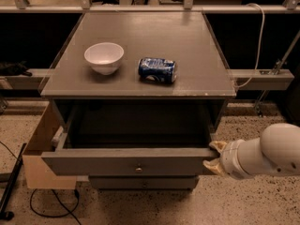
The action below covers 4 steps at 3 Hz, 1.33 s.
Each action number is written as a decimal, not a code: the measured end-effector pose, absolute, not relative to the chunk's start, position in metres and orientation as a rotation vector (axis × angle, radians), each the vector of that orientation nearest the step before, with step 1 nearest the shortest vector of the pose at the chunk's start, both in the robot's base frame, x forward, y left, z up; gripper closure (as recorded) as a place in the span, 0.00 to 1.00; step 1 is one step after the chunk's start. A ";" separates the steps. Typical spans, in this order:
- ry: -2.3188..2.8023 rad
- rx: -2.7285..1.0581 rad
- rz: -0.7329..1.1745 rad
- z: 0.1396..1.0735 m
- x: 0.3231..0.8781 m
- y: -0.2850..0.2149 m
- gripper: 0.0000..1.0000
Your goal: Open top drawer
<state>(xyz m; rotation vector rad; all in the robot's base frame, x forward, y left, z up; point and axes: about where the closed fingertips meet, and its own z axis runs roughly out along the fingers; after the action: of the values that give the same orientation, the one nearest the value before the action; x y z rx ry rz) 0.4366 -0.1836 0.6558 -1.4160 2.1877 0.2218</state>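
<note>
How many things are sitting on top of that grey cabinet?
2: a white bowl at left and a blue can lying on its side to its right. Nothing looks hidden. The gripper is lower down, at the open top drawer's right front corner.

A smooth, rounded white arm [274,154] is seen, tipped by a tan gripper [213,155] (at the top drawer [93,161]'s right end).

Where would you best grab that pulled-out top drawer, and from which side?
Probably the small round knob at the centre of the top drawer front, approached straight from the front, since it juts out toward the room. With the drawer open, its front panel's upper edge is also exposed from above. The gripper is at that panel's right end.
</note>
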 end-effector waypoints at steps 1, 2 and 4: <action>2.188 -1.416 0.222 0.660 0.437 -0.184 1.00; 2.188 -1.416 0.222 0.660 0.437 -0.184 0.82; 2.188 -1.416 0.222 0.660 0.437 -0.184 0.28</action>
<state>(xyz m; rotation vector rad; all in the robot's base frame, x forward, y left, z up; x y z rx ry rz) 0.4373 -0.1835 0.6602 -1.4162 2.1876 0.2217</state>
